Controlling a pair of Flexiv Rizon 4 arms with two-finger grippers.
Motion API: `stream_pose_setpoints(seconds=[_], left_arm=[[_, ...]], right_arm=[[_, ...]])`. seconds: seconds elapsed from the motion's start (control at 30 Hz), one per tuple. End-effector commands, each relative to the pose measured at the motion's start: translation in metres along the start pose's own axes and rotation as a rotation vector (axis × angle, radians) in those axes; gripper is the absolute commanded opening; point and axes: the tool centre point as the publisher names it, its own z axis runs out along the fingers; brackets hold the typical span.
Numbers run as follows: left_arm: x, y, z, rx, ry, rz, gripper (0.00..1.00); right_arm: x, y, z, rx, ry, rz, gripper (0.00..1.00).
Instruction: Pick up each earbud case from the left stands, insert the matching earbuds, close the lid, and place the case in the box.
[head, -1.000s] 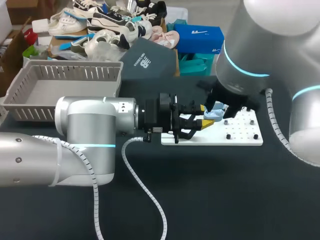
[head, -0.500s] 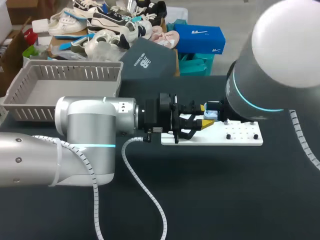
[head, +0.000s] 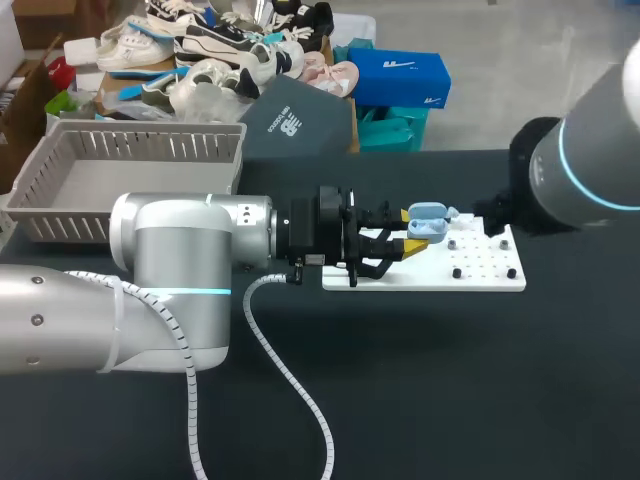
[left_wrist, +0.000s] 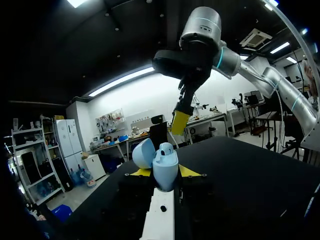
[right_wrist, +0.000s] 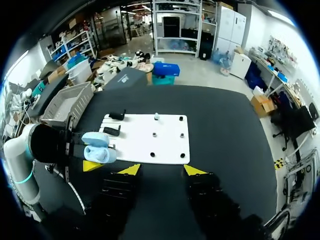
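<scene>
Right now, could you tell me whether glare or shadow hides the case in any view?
Head view: even light, and the case in the left gripper shows plainly. Left wrist view: bright ceiling lights sit behind the case, yet it reads fine. Right wrist view: no glare, and the case is evenly lit.

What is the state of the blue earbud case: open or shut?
Open: the lid is tilted back from the blue earbud case, and what looks like an earbud shows at its top.

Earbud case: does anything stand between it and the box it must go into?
Nothing visible on the table does. The case, held in the left gripper, has only the left arm itself lying toward the box.
</scene>
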Motion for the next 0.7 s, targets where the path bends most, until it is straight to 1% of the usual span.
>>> stream_pose_setpoints(seconds=[0.03,0.67,0.7], left_arm=[[0.0007,-0.0006,0.0002,-0.003,-0.002,0.001,0.0],[0.0007,-0.0006,0.0002,-0.003,-0.002,0.001,0.0],[0.0007,-0.0006,0.0002,-0.003,-0.002,0.001,0.0]], right_arm=[[-0.0057,-0.0025,0.0145,-0.043,0.002,-0.001,1.0],[-0.0057,-0.0025,0.0145,-0.043,0.002,-0.001,1.0],[-0.0068,-0.0042,0.0197,-0.053,-0.007,0.009,1.0]])
